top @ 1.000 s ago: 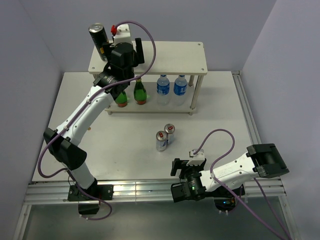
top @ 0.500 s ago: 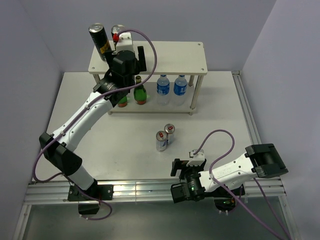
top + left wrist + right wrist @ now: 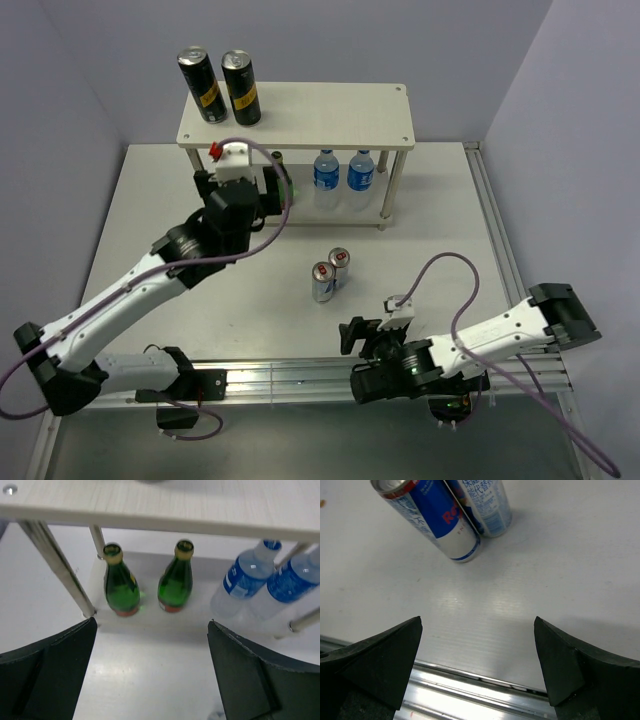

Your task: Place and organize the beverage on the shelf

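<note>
Three views: one overhead, two at the wrists.
The top camera looks down from high behind the near edge over the whole table (image 3: 450,230), with the shelf (image 3: 330,110) farthest. The left wrist camera sits high and close, facing the shelf's lower tier and its green bottles (image 3: 121,587). The right wrist camera tilts down close over the slim cans (image 3: 432,520), also seen from the top.

Robot lab cell, white table (image 3: 250,300), bare lilac walls (image 3: 100,50), aluminium rail (image 3: 290,378) along near edge
</note>
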Motion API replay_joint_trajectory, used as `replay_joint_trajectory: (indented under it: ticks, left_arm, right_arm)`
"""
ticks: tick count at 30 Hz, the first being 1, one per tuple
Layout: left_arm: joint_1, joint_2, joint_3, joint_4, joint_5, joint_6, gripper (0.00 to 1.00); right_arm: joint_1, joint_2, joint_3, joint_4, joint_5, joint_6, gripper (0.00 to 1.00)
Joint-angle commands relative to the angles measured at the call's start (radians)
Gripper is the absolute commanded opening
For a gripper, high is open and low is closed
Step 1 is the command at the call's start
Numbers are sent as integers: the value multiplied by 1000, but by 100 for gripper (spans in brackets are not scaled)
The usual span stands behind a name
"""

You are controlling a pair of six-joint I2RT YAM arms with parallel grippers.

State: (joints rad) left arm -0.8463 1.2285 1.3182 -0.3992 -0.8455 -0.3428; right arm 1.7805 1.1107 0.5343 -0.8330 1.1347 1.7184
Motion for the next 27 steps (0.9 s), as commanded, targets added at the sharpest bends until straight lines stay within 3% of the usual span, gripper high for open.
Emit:
replay_joint_trajectory:
  ticks: [1, 6, 12, 19, 21, 27]
  left_arm:
    - [-56, -124, -120, -79, 26, -143, 99]
    - [-248, -205, -325, -96, 54, -303, 99]
    - [-477, -233, -556, -12, 46, -474, 99]
    - [-494, -132, -750, 388, 137, -371, 99]
    - [-491, -42, -743, 503, 146, -331, 99]
    - [-468, 207, -659, 641, 154, -243, 99]
  right_arm:
    - [3, -159, -68, 164, 53, -172, 100]
    - [-18, -278, -93, 85, 59, -137, 100]
    - [-23, -270, -65, 20, 59, -99, 100]
    - [-21, -215, -13, -35, 65, -69, 100]
    - [-21, -215, -10, -35, 62, -69, 100]
    - [-21, -221, -19, -67, 47, -25, 100]
